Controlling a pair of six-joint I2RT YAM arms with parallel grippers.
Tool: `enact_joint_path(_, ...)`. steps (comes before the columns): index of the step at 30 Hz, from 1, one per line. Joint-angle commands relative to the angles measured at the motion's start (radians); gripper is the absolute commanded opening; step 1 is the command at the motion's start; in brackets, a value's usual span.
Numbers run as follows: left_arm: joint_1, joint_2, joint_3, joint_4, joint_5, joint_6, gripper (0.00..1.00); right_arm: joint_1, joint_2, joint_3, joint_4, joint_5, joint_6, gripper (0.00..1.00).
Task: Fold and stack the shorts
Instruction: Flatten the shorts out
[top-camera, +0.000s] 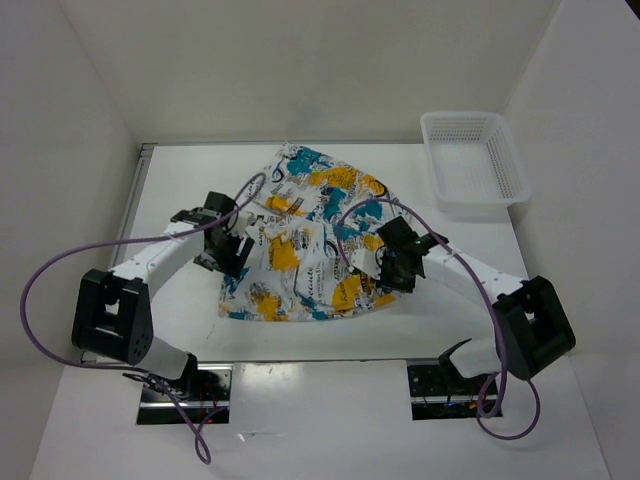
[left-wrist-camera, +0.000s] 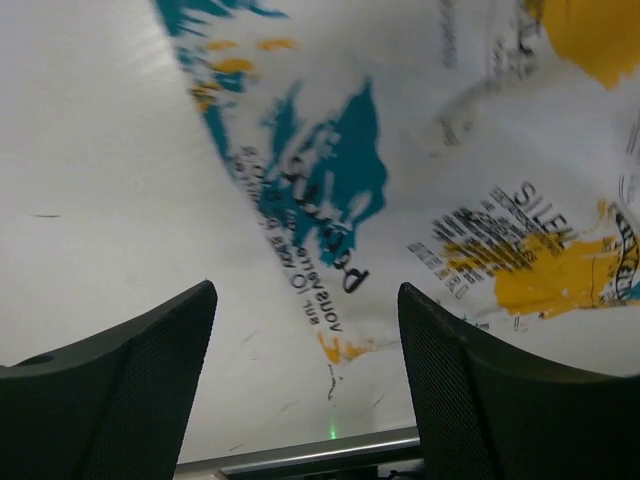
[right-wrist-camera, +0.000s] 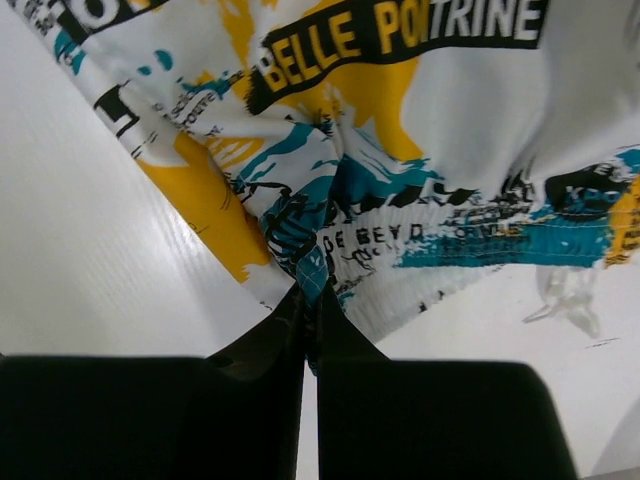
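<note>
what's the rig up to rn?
Two arms are working on a pair of printed shorts lying rumpled on the table. The right arm has its jaws shut on a pinch of fabric at the shorts' right edge. The left arm is at the left edge, jaws open and holding nothing. A white mesh basket stands at the far right, apart from the shorts.

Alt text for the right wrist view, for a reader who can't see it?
The right gripper is shut, pinching a gathered edge of the printed shorts. The fabric, white with teal, yellow and black marks, spreads away from it across the white table.
</note>
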Motion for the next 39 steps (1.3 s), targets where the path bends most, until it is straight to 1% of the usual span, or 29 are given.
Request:
enact_joint_path(1,-0.101,-0.032,-0.100,0.038,-0.042,0.004,0.81,-0.001,-0.047,-0.037,-0.045,0.019,-0.069,0.05)
enact_joint_path(2,-0.131,-0.022,-0.122,0.049,-0.069,0.004,0.82,-0.001,-0.047,-0.046,-0.057,0.031,-0.086,0.07)
enact_joint_path(4,-0.159,0.014,-0.168,0.072,-0.091,0.004,0.82,-0.001,-0.047,-0.057,-0.083,0.051,-0.126,0.10)
enact_joint_path(6,-0.199,0.038,-0.182,0.084,-0.111,0.004,0.82,-0.001,-0.047,-0.066,-0.101,0.082,-0.179,0.20)
enact_joint_path(8,-0.222,0.058,-0.197,0.097,-0.137,0.004,0.82,-0.001,-0.047,-0.066,-0.150,0.092,-0.227,0.35)
enact_joint_path(9,-0.242,0.069,-0.211,0.097,-0.158,0.004,0.80,-0.001,-0.047,-0.049,-0.167,0.092,-0.241,0.49)
enact_joint_path(10,-0.254,0.069,-0.211,0.097,-0.158,0.004,0.79,-0.001,-0.072,-0.034,-0.192,0.092,-0.250,0.56)
enact_joint_path(11,-0.267,0.069,-0.223,0.097,-0.158,0.004,0.79,-0.001,-0.086,0.010,-0.192,0.080,-0.250,0.59)
enact_joint_path(14,-0.316,0.014,-0.265,0.074,-0.168,0.004,0.77,-0.001,-0.145,0.145,-0.148,-0.005,-0.163,0.59)
enact_joint_path(15,-0.343,-0.018,-0.301,0.074,-0.192,0.004,0.77,-0.001,-0.158,0.176,-0.109,-0.036,-0.122,0.56)
enact_joint_path(16,-0.359,-0.034,-0.323,0.074,-0.210,0.004,0.77,-0.001,-0.174,0.213,-0.064,-0.103,-0.012,0.55)
enact_joint_path(17,-0.374,-0.043,-0.343,0.074,-0.230,0.004,0.77,-0.001,-0.185,0.222,0.042,-0.137,0.044,0.53)
enact_joint_path(18,-0.386,-0.058,-0.361,0.074,-0.267,0.004,0.76,-0.001,-0.195,0.222,0.093,-0.170,0.098,0.48)
enact_joint_path(19,-0.395,-0.058,-0.374,0.074,-0.279,0.004,0.74,-0.001,-0.195,0.222,0.140,-0.223,0.206,0.46)
enact_joint_path(20,-0.396,-0.067,-0.386,0.065,-0.289,0.004,0.74,-0.001,-0.170,0.222,0.220,-0.242,0.259,0.44)
enact_joint_path(22,-0.396,-0.090,-0.386,0.054,-0.309,0.004,0.72,-0.001,-0.142,0.183,0.277,-0.269,0.334,0.42)
enact_joint_path(23,-0.396,-0.103,-0.395,0.034,-0.318,0.004,0.70,-0.001,-0.120,0.166,0.318,-0.280,0.365,0.42)
enact_joint_path(24,-0.396,-0.103,-0.395,0.020,-0.318,0.004,0.70,-0.001,-0.110,0.147,0.336,-0.280,0.376,0.42)
enact_joint_path(25,-0.396,-0.115,-0.395,0.003,-0.333,0.004,0.67,-0.001,-0.100,0.117,0.348,-0.270,0.385,0.41)
enact_joint_path(27,-0.396,-0.130,-0.371,-0.041,-0.342,0.004,0.67,0.012,-0.080,0.081,0.357,-0.259,0.396,0.39)
enact_joint_path(28,-0.371,-0.130,-0.351,-0.056,-0.314,0.004,0.67,0.023,-0.067,0.069,0.342,-0.259,0.384,0.39)
enact_joint_path(29,-0.357,-0.143,-0.317,-0.093,-0.277,0.004,0.73,0.038,-0.067,0.058,0.325,-0.259,0.342,0.38)
enact_joint_path(30,-0.345,-0.143,-0.226,-0.115,-0.234,0.004,0.77,0.060,-0.056,0.038,0.283,-0.259,0.316,0.38)
enact_joint_path(31,-0.345,-0.143,-0.176,-0.129,-0.193,0.004,0.79,0.106,-0.056,0.029,0.259,-0.248,0.293,0.36)
enact_joint_path(32,-0.331,-0.126,-0.129,-0.129,-0.127,0.004,0.79,0.126,-0.056,0.020,0.236,-0.236,0.267,0.33)
enact_joint_path(33,-0.321,-0.114,-0.087,-0.129,-0.103,0.004,0.80,0.144,-0.044,0.005,0.190,-0.236,0.214,0.31)
enact_joint_path(34,-0.320,-0.103,-0.050,-0.097,-0.090,0.004,0.80,0.175,-0.043,-0.005,0.178,-0.222,0.193,0.29)
enact_joint_path(35,-0.299,-0.083,0.000,-0.074,-0.076,0.004,0.82,0.186,-0.043,-0.005,0.169,-0.202,0.180,0.25)
enact_joint_path(39,-0.224,-0.020,0.001,0.092,-0.089,0.004,0.87,0.195,-0.022,-0.073,0.169,-0.147,0.111,0.20)
